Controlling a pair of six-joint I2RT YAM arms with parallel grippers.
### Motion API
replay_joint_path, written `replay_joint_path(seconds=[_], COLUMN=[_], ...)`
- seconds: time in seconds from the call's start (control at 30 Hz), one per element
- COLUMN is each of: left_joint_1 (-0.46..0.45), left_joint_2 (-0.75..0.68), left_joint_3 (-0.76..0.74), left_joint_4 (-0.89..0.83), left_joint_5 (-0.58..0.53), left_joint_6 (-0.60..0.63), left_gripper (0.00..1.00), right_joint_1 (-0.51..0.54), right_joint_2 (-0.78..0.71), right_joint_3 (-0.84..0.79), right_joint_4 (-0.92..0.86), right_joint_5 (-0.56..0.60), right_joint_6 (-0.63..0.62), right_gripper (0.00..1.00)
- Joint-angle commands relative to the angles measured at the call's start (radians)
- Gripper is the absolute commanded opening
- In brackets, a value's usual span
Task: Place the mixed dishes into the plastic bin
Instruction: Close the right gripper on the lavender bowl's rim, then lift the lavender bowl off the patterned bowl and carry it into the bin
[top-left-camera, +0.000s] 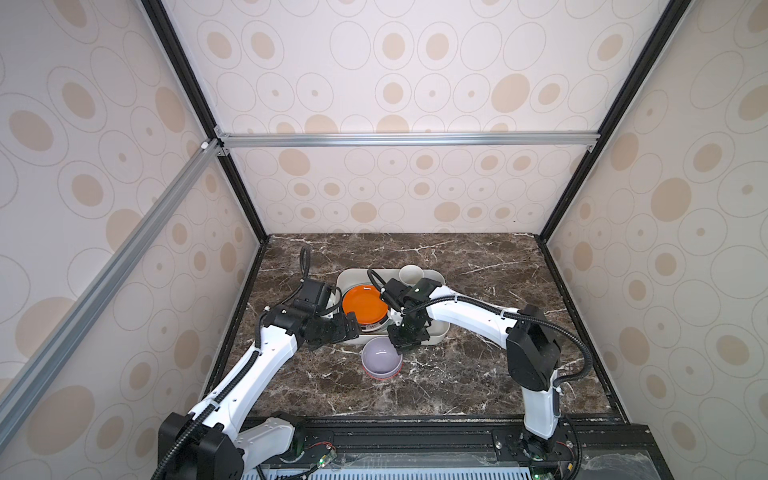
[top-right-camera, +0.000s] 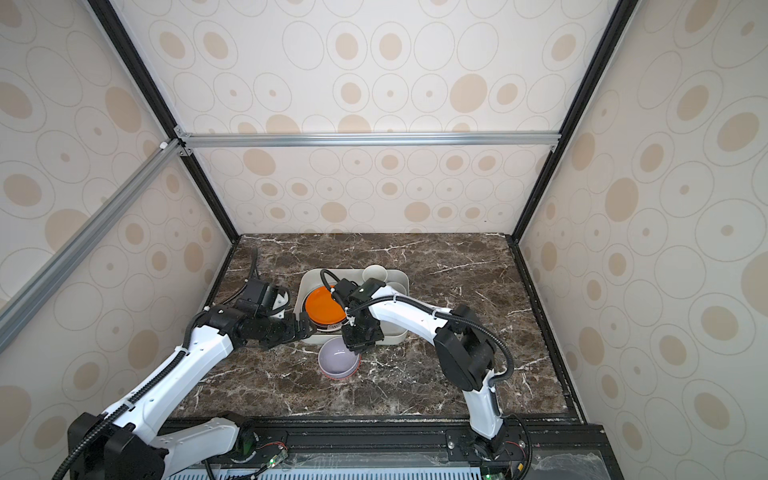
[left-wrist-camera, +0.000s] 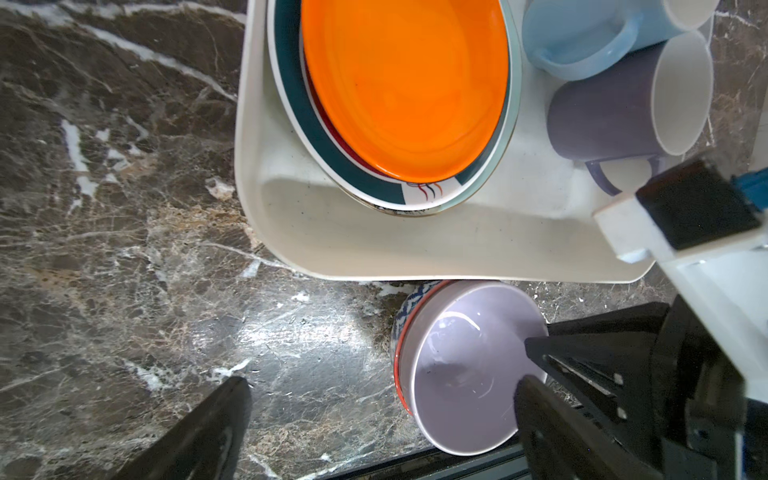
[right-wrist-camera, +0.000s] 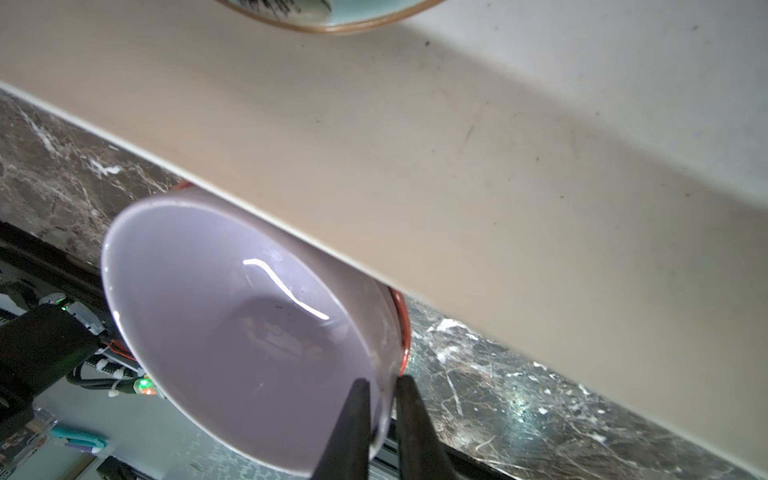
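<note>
Fig. — Both arms at the bin (top-left-camera: 438, 332); the top views and both wrist views are what you have.

R arm: elbow raised high, forearm sloping down across the bin's near-right corner. The wrist is bent so the R gripper (right-wrist-camera: 382, 384) points down just outside the near wall. Its fingers (right-wrist-camera: 353, 415) pinch the rim of the lavender bowl (top-left-camera: 379, 358), one inside, one outside.

The bowl is tipped, just beside the near wall, over the table (top-left-camera: 478, 382). You can't tell whether its base is lifted.

L arm: stretched low and fwd, wrist approx. level. The L gripper (top-left-camera: 353, 328) is at the bin's near-left corner, jaws spread wide, holding nothing.

Inside the bin, L half: an orange plate (left-wrist-camera: 407, 83) tops a stack w/ a dark-rimmed plate (left-wrist-camera: 299, 137) under it. Far-R part: a blue mug (left-wrist-camera: 582, 45) and a lavender mug (left-wrist-camera: 611, 116), side by side.
</note>
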Motion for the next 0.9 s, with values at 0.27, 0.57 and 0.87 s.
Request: replay_joint_path(seconds=[0.27,0.57,0.87], left_joint_1=[0.057,0.080,0.099], left_joint_2=[0.041,0.079,0.146], left_joint_3=[0.044,0.104,0.203], left_joint_4=[0.016,0.020,0.017], left_joint_5=[0.023,0.015,0.018], left_joint_6=[0.072,0.084,0.097], left_gripper=[0.99,0.99,0.99], right_joint_1=[0.009,-0.006,-0.079], right_joint_2=[0.024,0.017,-0.007], right_joint_3=[0.103,0.225,0.303], right_joint_4=[-0.100,-0.193,-0.235], right_joint_5=[0.017,0.007,-0.012], right_joint_6=[-0.035,-0.086,-0.103], right_gripper=[0.00,0.00,0.00])
